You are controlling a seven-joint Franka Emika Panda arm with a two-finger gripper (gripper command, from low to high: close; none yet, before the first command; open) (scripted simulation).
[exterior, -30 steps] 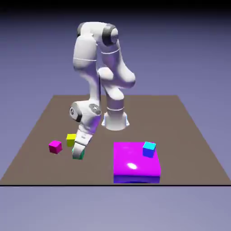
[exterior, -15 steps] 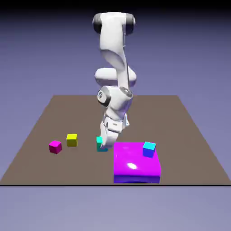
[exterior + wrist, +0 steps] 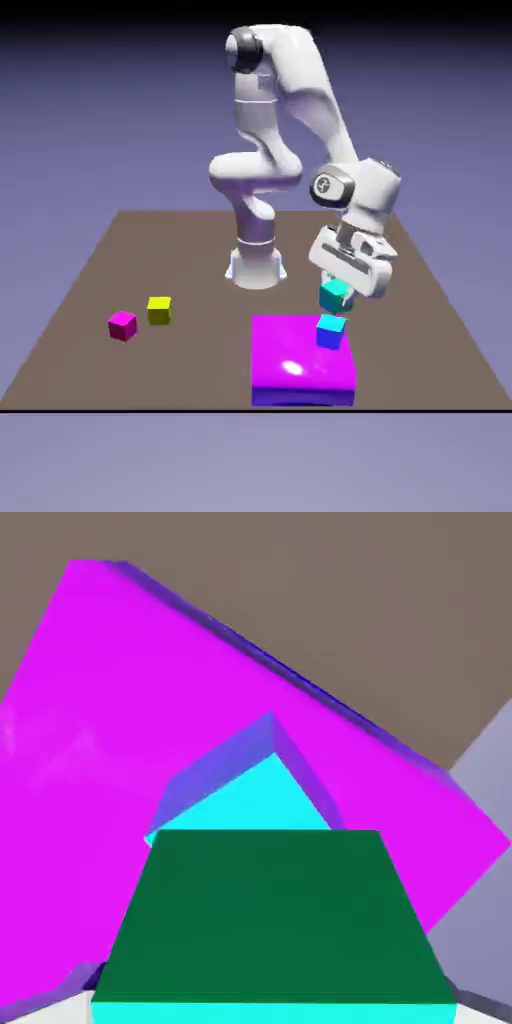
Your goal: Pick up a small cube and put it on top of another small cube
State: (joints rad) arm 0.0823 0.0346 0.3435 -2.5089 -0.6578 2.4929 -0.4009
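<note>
My gripper is shut on the small cube with green sides and a teal top, holding it in the air. It hangs just above the other small cube, the one with blue sides and a light cyan top, and the two look apart. That cube stands on the far right part of the big flat magenta block. In the hand view the green cube fills the bottom. The cyan top of the blue cube shows right behind it on the magenta block. My fingertips are mostly hidden.
A yellow cube and a small magenta cube sit on the brown table at the exterior view's left. The robot's base stands behind the magenta block.
The arm swung from the exterior view's left to its right, lifting the green cube off the table near the yellow cube and carrying it over the blue cube. The gripper stayed shut.
</note>
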